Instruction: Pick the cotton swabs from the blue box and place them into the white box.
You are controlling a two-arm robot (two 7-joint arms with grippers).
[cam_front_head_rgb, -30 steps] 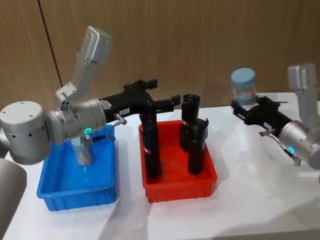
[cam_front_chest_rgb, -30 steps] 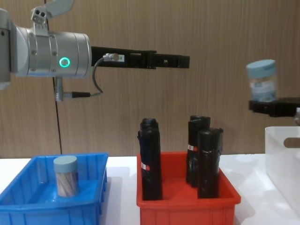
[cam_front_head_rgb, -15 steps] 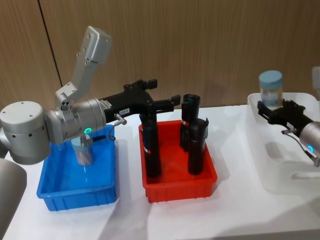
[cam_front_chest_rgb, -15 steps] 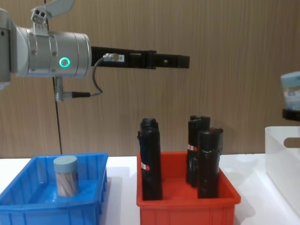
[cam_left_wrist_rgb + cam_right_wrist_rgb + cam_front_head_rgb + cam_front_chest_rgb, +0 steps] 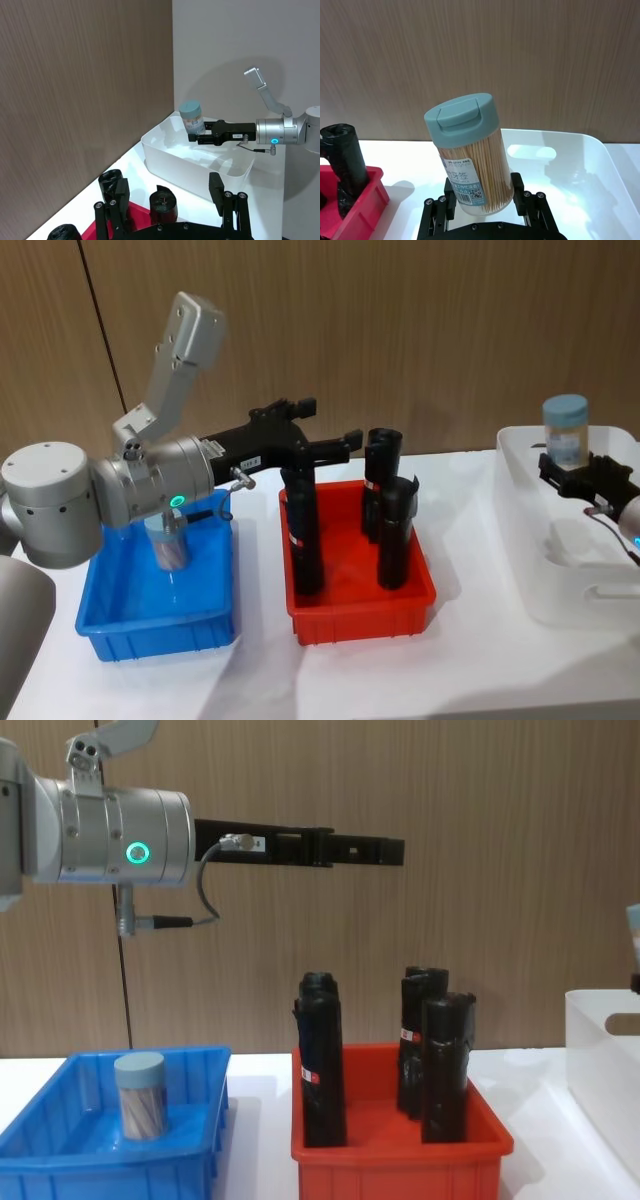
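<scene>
Right end effector (image 5: pixel 483 194) clamps swab jar (image 5: pixel 470 160) low on body over white box (image 5: pixel 580 165); likely light, stiff, slick, so grip mid-body. In blue box (image 5: pixel 60 1160), second jar (image 5: pixel 140 1095). Left end effector (image 5: pixel 325 425) wide, above red bin (image 5: pixel 360 615).

The paper label (image 5: pixel 466 184) on the clear jar (image 5: pixel 472 160) with the pale blue lid, seen from the right wrist, carries the Chinese characters 牙签. A QR code (image 5: pixel 478 196) sits beside them, along with lines of finer print that cannot be made out. The red-and-white labels (image 5: pixel 308 1075) on the black cylinders (image 5: pixel 322 1060) in the red bin (image 5: pixel 400 1160) and the small white tag (image 5: pixel 248 460) on the left gripper (image 5: pixel 326 422) bear print too small to read.
</scene>
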